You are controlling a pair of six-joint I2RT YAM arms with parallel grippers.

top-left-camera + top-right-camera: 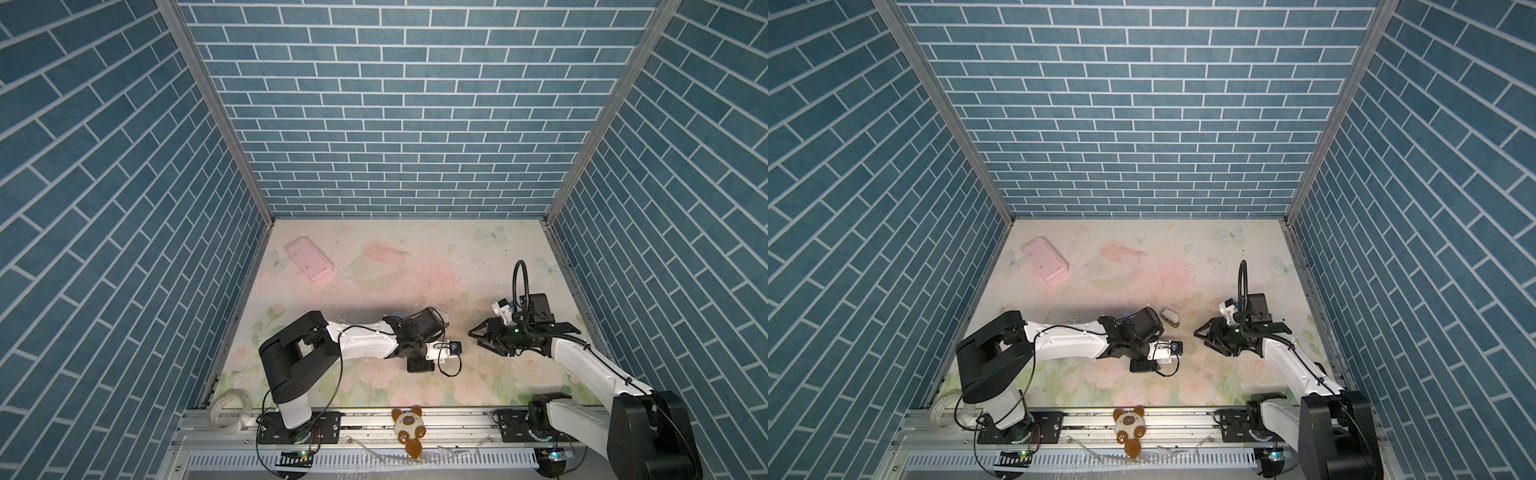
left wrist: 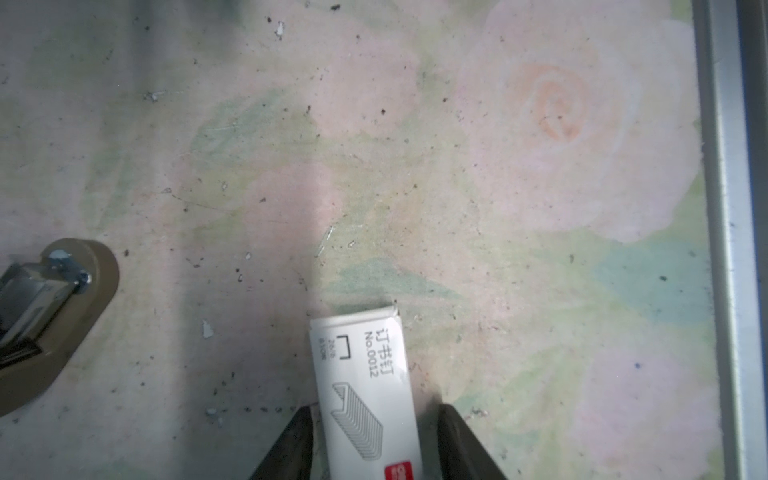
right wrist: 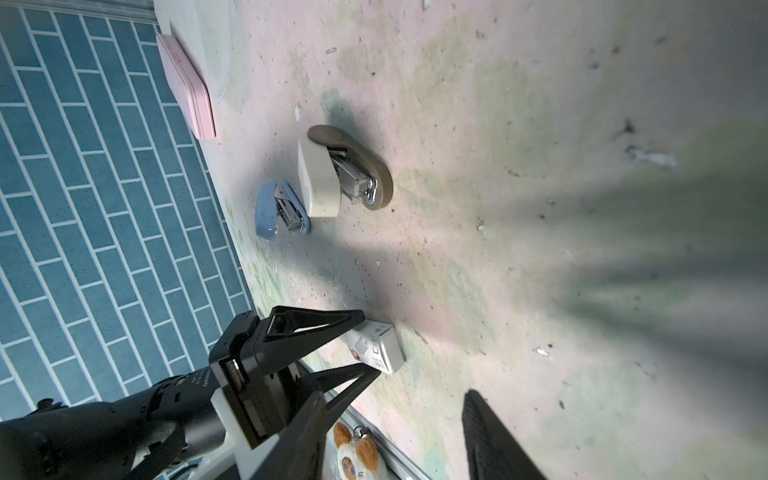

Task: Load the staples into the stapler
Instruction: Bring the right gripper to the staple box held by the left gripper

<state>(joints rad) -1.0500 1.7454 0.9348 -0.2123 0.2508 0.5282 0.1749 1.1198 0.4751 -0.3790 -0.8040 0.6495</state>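
A white staple box [image 2: 365,386] with a red mark lies flat on the flowered mat; the staples are hidden inside it. My left gripper [image 2: 374,409] straddles the box, with a thin strip of mat showing between each finger and the box side. The right wrist view shows the same box [image 3: 376,347] between those fingers. A cream stapler [image 3: 332,174] with a tan base sits beyond it, its metal magazine exposed, and also shows in a top view [image 1: 1170,318]. My right gripper [image 1: 474,337] hovers open and empty, pointing towards the left arm.
A small blue stapler [image 3: 274,210] lies right beside the cream one. A pink case [image 1: 309,259] rests at the back left. A tape roll [image 1: 226,411] and a plush bear [image 1: 409,428] sit on the front rail [image 1: 365,419]. Blue brick walls enclose the mat.
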